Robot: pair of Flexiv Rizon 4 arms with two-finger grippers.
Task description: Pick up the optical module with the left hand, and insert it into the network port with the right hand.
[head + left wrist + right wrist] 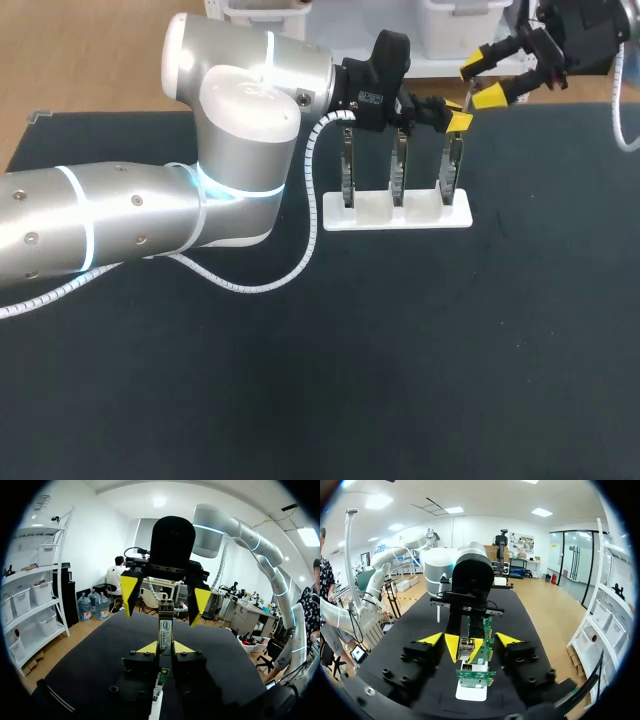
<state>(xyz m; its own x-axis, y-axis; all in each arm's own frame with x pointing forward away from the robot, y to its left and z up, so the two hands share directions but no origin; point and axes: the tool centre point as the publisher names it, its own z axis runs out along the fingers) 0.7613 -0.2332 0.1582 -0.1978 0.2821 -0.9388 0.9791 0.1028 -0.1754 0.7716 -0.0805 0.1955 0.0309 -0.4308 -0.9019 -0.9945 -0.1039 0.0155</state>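
The optical module (165,630), a slim metal bar, is pinched upright between the yellow tips of my left gripper (165,647), which is shut on it. In the head view the left gripper (456,112) hovers over the rightmost green circuit board (452,170) of three standing in a white rack (395,212). My right gripper (482,82) faces it from the far right, open. Its yellow fingers (129,587) stand on either side of the module's far end without touching it. From the right wrist, the right gripper (470,640) straddles the module (465,643), with a board (476,676) under it.
The rack (471,692) stands near the far edge of the dark table mat (400,350). My bulky left arm (230,150) and its white spiral cable (290,270) cover the table's far left. White bins (450,25) sit just behind the rack.
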